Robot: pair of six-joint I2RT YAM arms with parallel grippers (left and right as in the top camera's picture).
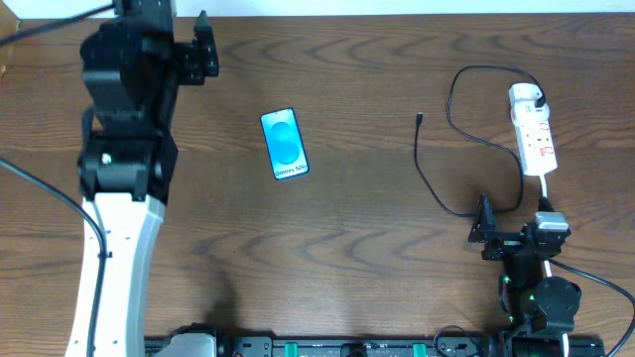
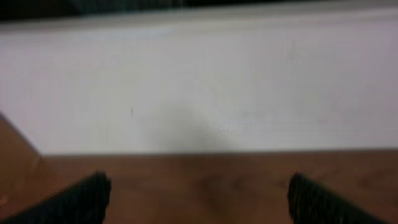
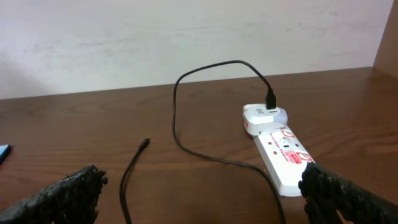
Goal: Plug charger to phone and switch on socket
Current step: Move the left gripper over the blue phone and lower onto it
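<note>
Reaching far left, the left gripper [image 2: 199, 196] stands spread and empty; near right, the right gripper [image 3: 199, 190] likewise. One phone [image 1: 285, 145], one charger [image 3: 175, 115], one socket [image 1: 534, 134].

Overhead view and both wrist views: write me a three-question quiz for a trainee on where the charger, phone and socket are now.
1. Fill in: the left pincer and the right pincer both stand ____, holding nothing.
2. True or false: the tip of the charger lies on the table, apart from the phone.
3. The socket lies nearest to: A the left pincer, B the right pincer, C the phone.
Key: 1 open; 2 true; 3 B.
</note>
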